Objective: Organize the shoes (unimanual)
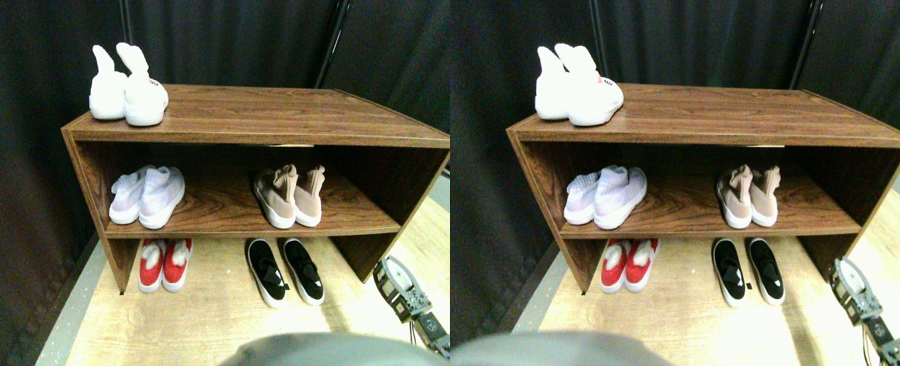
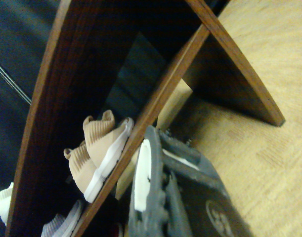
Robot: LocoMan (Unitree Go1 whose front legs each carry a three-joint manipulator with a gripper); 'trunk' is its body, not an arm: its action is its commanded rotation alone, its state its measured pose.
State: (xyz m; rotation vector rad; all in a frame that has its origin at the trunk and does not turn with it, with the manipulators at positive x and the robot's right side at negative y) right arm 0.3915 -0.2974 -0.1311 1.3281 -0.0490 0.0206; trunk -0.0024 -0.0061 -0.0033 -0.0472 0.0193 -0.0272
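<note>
Stereo pair view shows a dark wood-grain shoe rack (image 1: 267, 114) standing on a pale wooden floor (image 1: 213, 320) before black curtains (image 1: 229, 38). On the rack's top board, at its left end, a white pair of sock-shoes (image 1: 128, 88) stands side by side, touching; a small dark mark sits on the side of the right one, too small to read. On the middle shelf (image 1: 221, 206) a pale-lavender pair (image 1: 149, 196) stands to the left and a dusty-pink pair (image 1: 290, 196) with white soles to the right, well apart from each other. On the floor under the shelf, a red pair (image 1: 164, 264) with white soles lies to the left and a black pair (image 1: 285, 271) with white soles to the right, toes pointing toward the camera. All five pairs look neatly set, each shoe just beside its mate.

The right gripper (image 1: 403, 291) hangs low at the lower right, near the rack's right side panel, apart from the black pair and touching no shoe. Whether its jaws are parted or closed cannot be told.

Wrist view, turned on its side, shows the gripper's (image 2: 160, 197) dark jaw frame in the foreground, the dusty-pink pair (image 2: 96, 153) on the shelf beyond it, and slivers of the pale-lavender pair (image 2: 62, 224) and the white pair (image 2: 1, 200) at the frame's edge. No brand or label can be read on any shoe.
</note>
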